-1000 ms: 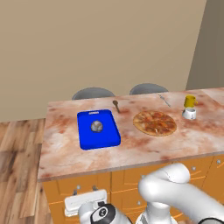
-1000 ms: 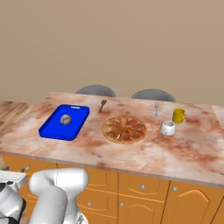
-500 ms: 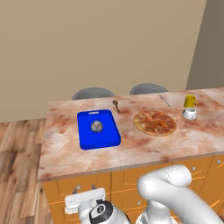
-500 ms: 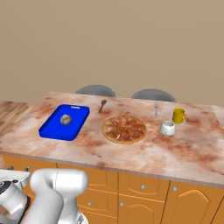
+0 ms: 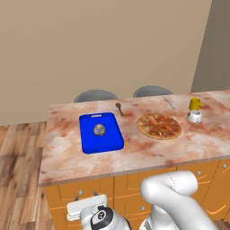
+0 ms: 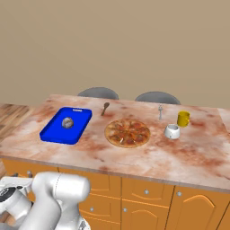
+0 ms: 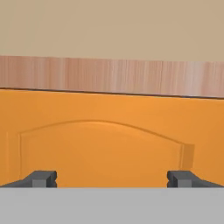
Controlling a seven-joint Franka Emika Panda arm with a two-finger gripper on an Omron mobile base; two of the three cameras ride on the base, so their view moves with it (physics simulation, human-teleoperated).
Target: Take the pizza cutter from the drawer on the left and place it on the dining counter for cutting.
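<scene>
orange wood is what you see closest in the hand view: a cabinet front [image 7: 105,144] with an arched raised panel, and above it the pinkish edge of the counter [image 7: 112,75]. the gripper [image 7: 112,178] points at this front, its two dark fingertips [image 7: 41,178] far apart, with nothing between them. whether they touch the wood you cannot tell.

from the base views, you see the white arm bent low in front of the cabinets, with the hand down at the left end of the row. just beside the hand there are small round silver knobs [image 5: 79,193] on the orange fronts. which of these fronts is the drawer is hard to say, and all of them look closed. the pizza cutter you cannot see; no front is open enough to show inside.

on the counter [image 5: 63,157], the nearest thing is a blue board [image 5: 100,132] towards the left, and a small grey round object [image 5: 99,130] lies on it. to the right of the board lies the pizza [image 5: 159,126], flat on the stone, apart from the board. behind the board, near the far edge, rests a brown spoon [image 5: 119,108]. further right you find a white cup [image 5: 194,117] and just behind it a yellow mug [image 5: 195,104]. a thin silver utensil [image 5: 169,103] lies near the far edge, left of the mug. behind the counter, two grey chair backs [image 6: 98,93] stand before the beige wall.
</scene>
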